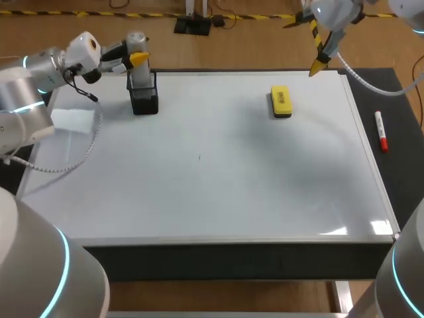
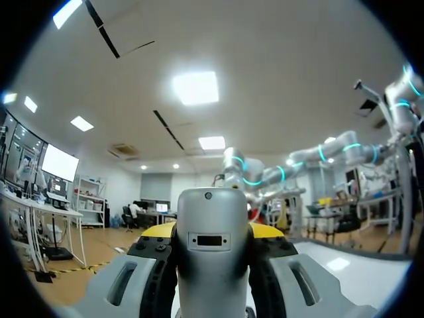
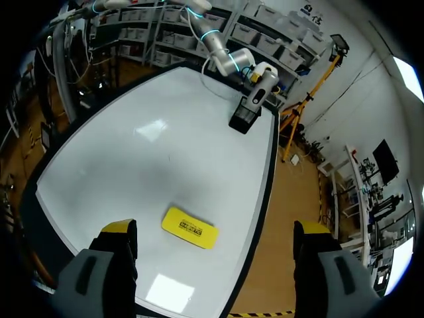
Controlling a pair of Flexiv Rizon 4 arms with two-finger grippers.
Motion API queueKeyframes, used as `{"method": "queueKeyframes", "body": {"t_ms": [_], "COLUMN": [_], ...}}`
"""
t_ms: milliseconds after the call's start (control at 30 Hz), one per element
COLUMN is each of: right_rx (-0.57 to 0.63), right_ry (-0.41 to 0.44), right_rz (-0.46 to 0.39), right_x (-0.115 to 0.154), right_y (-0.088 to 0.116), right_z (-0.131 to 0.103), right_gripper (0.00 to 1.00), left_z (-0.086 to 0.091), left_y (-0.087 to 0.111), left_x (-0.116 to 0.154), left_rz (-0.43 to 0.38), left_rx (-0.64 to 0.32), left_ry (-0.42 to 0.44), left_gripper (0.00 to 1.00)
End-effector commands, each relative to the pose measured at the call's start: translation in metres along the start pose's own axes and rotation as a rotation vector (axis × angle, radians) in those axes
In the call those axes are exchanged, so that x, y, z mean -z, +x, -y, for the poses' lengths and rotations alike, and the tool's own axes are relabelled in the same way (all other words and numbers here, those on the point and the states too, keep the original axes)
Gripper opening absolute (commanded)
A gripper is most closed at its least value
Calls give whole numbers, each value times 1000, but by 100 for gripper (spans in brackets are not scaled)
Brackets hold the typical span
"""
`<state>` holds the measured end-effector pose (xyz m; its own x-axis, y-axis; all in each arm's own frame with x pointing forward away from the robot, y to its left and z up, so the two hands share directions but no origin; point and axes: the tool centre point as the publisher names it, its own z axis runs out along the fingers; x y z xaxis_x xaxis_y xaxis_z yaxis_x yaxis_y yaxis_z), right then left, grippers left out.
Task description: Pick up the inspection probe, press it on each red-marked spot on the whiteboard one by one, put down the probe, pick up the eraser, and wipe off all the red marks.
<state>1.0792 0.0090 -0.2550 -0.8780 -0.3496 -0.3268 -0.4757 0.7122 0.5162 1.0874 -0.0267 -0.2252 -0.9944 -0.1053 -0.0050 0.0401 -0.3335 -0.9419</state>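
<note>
Putting the inspection probe (image 1: 136, 42) back into its black holder (image 1: 144, 99) looks like the step in hand, judging from the layout. The left tool (image 1: 137, 59) comes in sideways and pinches the grey probe body between its yellow-tipped fingers. The probe is upright, its lower end down in the holder right under the tool. In the left wrist view the probe fills the gap between the fingers, so the grip reads as closed from both sides. To do it well, lower straight down along the probe's axis until the end rests in the holder, then open the fingers. Any sideways drag could tip the holder or slide it on the whiteboard (image 1: 218, 192). Keep the probe vertical while lowering. The only mark I find is a tiny dark speck (image 1: 199, 157), well off to the left tool's right; colour too small to tell, no clear red spots. The right tool (image 3: 215, 228) is spread wide, holds nothing and hangs high. The yellow eraser (image 1: 281, 102) lies flat on the board below it, apart from it. A red marker (image 1: 381, 131) lies on the bench (image 1: 401, 172) beside the board, away from both tools. Risk: the probe may slip in the grip when lowered.
</note>
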Motion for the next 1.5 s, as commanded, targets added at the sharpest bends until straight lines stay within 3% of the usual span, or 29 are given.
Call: {"method": "queueKeyframes", "body": {"t_ms": [33,367,867,900,967,1000,1033,1333,1500], "right_rx": [1,1,1,1,1,1,1,1,1], "right_ry": [4,4,4,4,4,4,4,4,4], "right_rz": [-5,-5,-5,-5,-5,-5,-5,-5,-5], "right_x": [1,1,1,1,1,1,1,1,1], "right_y": [-1,-1,-1,-1,-1,-1,-1,-1,-1], "right_z": [0,0,0,0,0,0,0,0,0], "right_gripper": [100,100,100,100,100,100,100,100,100], "left_z": [-10,-25,-31,-31,-31,-31,-30,-20,-10], "left_y": [-7,-7,-4,-4,-3,-3,-2,7,18], "left_x": [1,7,11,12,12,12,12,17,23], "left_rz": [-43,-57,-37,-37,-38,-38,-37,18,140], "left_rx": [4,29,43,44,45,46,46,10,-27], "left_ry": [13,17,27,27,26,24,23,-15,-86], "left_gripper": [0,0,0,22,49,86,100,100,100]}}
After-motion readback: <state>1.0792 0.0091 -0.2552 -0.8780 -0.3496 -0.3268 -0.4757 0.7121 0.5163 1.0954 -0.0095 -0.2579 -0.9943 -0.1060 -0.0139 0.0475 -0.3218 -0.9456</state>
